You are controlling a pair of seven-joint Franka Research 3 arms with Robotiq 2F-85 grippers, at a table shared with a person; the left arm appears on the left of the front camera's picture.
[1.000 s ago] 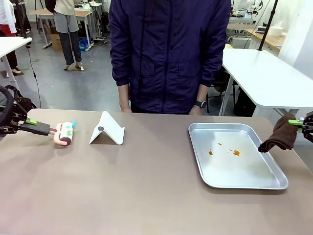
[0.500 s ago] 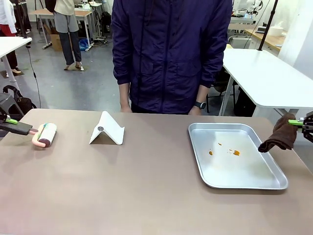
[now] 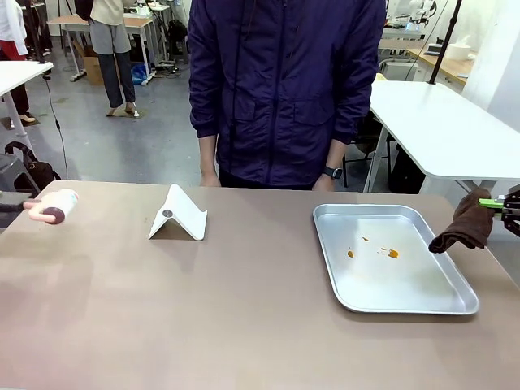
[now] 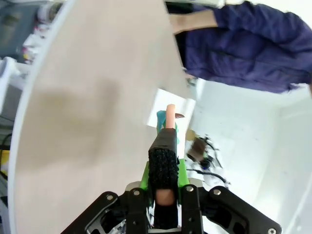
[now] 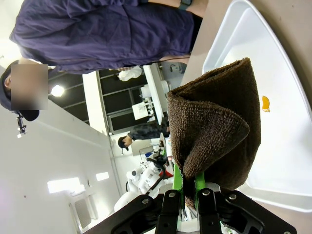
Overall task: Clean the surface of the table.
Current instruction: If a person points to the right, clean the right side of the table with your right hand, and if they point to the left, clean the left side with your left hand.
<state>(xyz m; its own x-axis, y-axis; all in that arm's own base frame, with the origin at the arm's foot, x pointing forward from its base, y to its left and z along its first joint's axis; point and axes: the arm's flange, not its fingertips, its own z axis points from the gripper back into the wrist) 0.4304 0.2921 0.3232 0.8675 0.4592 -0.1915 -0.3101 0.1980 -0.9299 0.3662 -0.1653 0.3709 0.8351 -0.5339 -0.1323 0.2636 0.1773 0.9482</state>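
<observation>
Table (image 3: 244, 325) long axis left-right; left tool (image 4: 165, 183) pinching roller (image 3: 55, 205), right tool (image 5: 185, 187) pinching brown cloth (image 5: 214, 126).

Taupe table (image 3: 244, 325) — brown cloth (image 3: 465, 223)

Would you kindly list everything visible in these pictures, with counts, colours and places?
table: one, taupe-brown, foreground
metal tray: one, silver, table's right part
stains: few, orange, in the tray
folded stand: one, white, table left of centre
lint roller: one, pink and white, table's left edge
cloth: one, dark brown, right of the tray
side tables: two, white, background left and right
person: one, dark blue jacket, far side
left gripper: one, black and green, shut on the lint roller
right gripper: one, black and green, shut on the cloth
</observation>
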